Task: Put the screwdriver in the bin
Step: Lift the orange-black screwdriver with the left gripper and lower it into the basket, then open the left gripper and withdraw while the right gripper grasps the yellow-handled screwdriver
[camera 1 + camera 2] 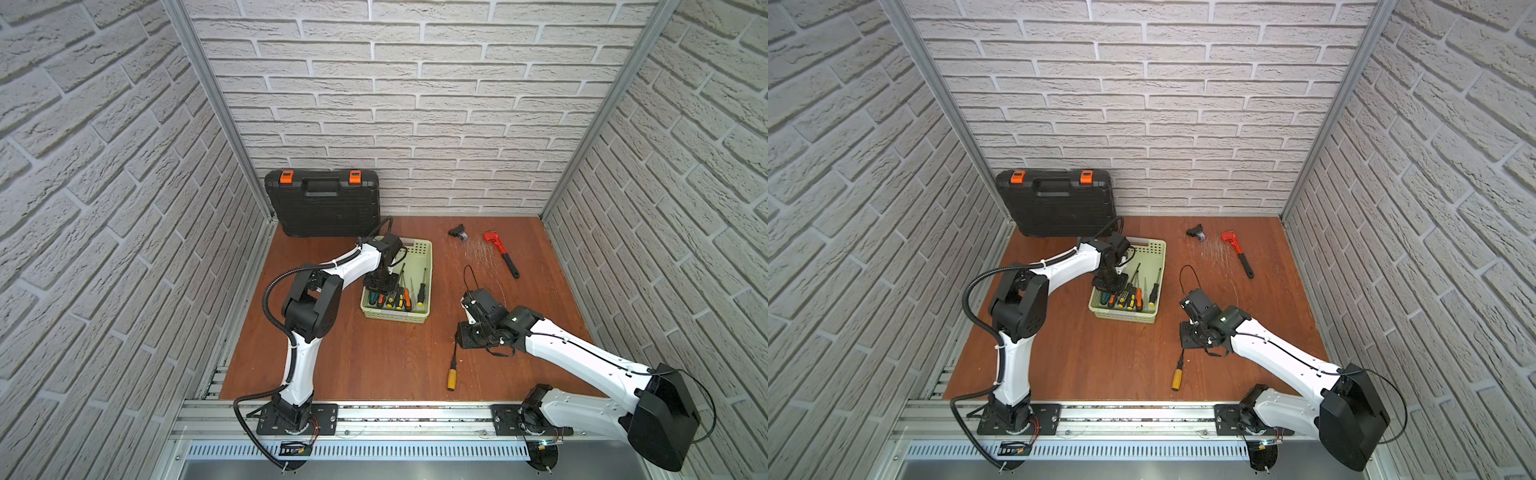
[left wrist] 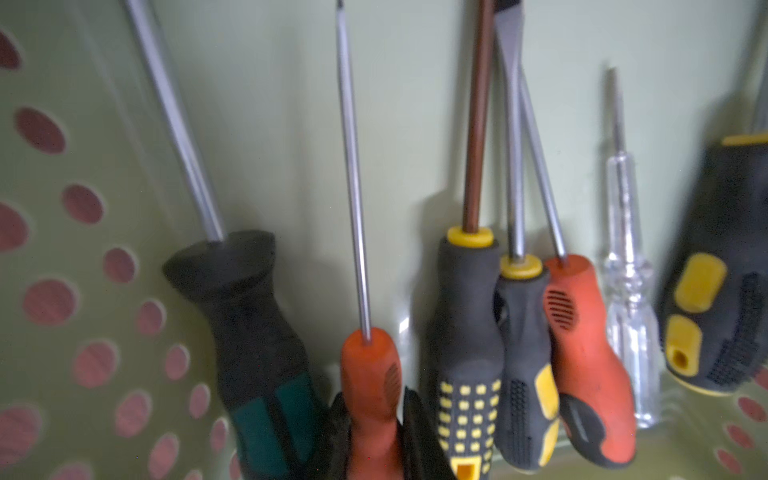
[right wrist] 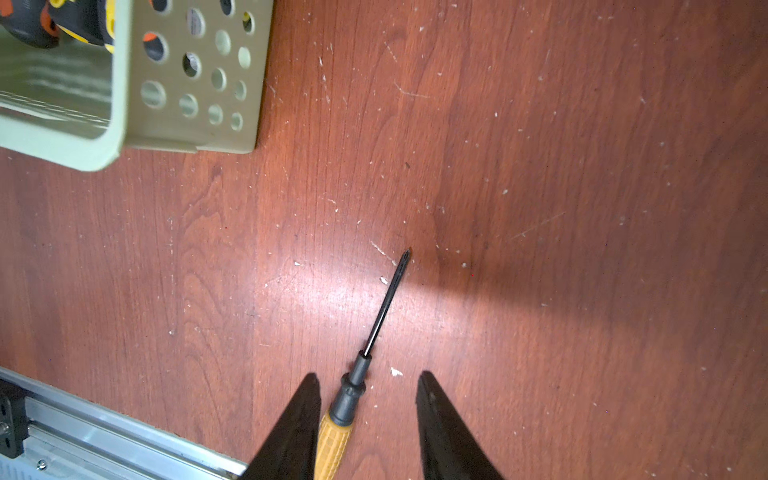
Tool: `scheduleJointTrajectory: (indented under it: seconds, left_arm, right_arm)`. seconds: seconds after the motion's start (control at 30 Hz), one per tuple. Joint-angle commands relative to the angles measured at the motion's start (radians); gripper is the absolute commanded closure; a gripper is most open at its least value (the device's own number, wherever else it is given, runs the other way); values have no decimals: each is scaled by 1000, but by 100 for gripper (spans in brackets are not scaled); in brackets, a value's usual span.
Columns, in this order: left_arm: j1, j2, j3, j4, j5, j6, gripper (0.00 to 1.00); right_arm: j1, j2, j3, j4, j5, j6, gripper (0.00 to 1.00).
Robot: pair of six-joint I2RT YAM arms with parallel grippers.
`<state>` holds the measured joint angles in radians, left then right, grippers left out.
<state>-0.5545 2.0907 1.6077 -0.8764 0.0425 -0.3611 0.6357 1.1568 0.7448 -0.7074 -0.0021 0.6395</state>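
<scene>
Screwdriver between the open right jaws, not yet gripped.

Your yellow-handled screwdriver [image 3: 353, 390] lies flat on the surface [image 1: 353, 365], well apart from the bin [image 1: 395, 318]. Its handle is toward the front rail [image 1: 395, 409] and its tip points away from it. The right gripper [image 3: 369, 376] is the nearer one. Its jaws stand apart and straddle the tool where shaft meets handle, so the long axis runs out between them at a slant and they would close across it. One jaw sits just beside the handle and its mate is further off, so expect a sideways nudge as you close. The left gripper [image 1: 380, 286] is down in the bin, jaws clamped on an orange-handled screwdriver [image 2: 368, 374].
</scene>
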Motion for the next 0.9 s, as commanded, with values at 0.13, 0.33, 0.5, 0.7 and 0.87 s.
scheduleJointTrajectory:
  seconds: [0.13,0.33,0.5,0.7,0.87]
  left_arm:
    - [13,-6,-27,43,-6,-5,59]
    - [11,-103,-58,70,16,-22,56]
    - [11,-229,-79,91,73,-40,55]
    - [-5,-444,-225,166,131,-108,55]
    - [-91,-649,-434,265,56,-229,51]
  right_arm:
    - [16,10,39,5,-3,-4,59]
    - [34,-14,39,-22,18,20,59]
    - [57,-34,33,-50,48,57,58]
    - [98,-73,-12,-80,82,151,55]
    - [178,-87,-87,-37,89,271,50]
